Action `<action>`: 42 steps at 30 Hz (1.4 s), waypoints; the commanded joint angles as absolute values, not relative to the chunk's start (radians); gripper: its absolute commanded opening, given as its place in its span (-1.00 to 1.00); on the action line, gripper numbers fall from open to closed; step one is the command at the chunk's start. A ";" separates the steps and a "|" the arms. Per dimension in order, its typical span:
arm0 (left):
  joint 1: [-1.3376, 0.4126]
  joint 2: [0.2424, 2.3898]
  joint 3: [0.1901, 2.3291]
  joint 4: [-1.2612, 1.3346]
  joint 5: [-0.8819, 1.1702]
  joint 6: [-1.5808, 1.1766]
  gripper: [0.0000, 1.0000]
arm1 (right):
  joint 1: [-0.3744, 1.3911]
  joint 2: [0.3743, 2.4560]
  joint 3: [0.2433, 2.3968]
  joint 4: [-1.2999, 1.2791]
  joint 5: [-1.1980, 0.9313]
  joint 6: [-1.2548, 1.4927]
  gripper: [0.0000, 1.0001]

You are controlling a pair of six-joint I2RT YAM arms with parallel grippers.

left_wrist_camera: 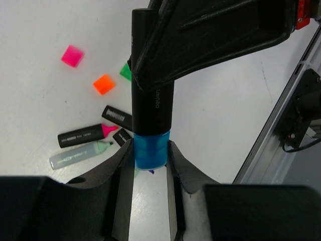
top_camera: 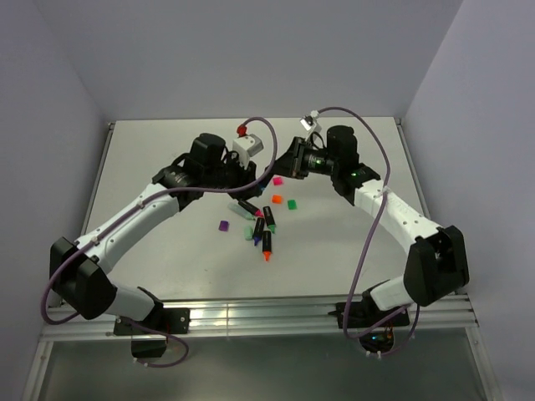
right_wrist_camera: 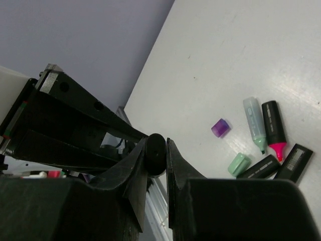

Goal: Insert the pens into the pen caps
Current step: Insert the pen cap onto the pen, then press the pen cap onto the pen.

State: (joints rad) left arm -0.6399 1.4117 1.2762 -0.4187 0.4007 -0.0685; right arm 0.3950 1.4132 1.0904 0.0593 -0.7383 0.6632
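Left wrist: L claw (left_wrist_camera: 149, 152) pinches blue cap (left_wrist_camera: 150, 155), R claw (right_wrist_camera: 156, 150) pen (left_wrist_camera: 153, 103); table edge (left_wrist_camera: 253, 138) near.

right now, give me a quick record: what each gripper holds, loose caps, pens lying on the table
left gripper: shut on blue cap
right gripper: shut on black pen
pen and cap: end to end, in line, held aloft
loose caps: pink cap, orange cap, green cap, purple cap
pens lying: pink-tipped pen, mint pen, more beside them
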 commanded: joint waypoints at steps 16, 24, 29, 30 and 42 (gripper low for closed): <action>-0.618 1.414 1.376 -0.321 0.387 -0.077 -1.00 | 0.431 1.575 0.996 0.258 -0.926 0.917 -1.00; -0.618 1.523 1.479 -0.465 0.356 -0.081 -1.00 | 0.433 1.663 0.993 0.328 -0.969 1.008 -1.00; -0.611 1.588 1.542 -0.555 0.373 -0.072 -1.00 | 0.433 1.700 0.983 0.345 -0.982 1.043 -1.00; -0.611 1.586 1.537 -0.551 0.373 -0.069 -1.00 | 0.433 1.701 0.983 0.345 -0.982 1.043 -1.00; -0.609 1.611 1.562 -0.577 0.348 -0.057 -0.83 | 0.416 1.758 0.979 0.364 -0.999 1.141 -1.00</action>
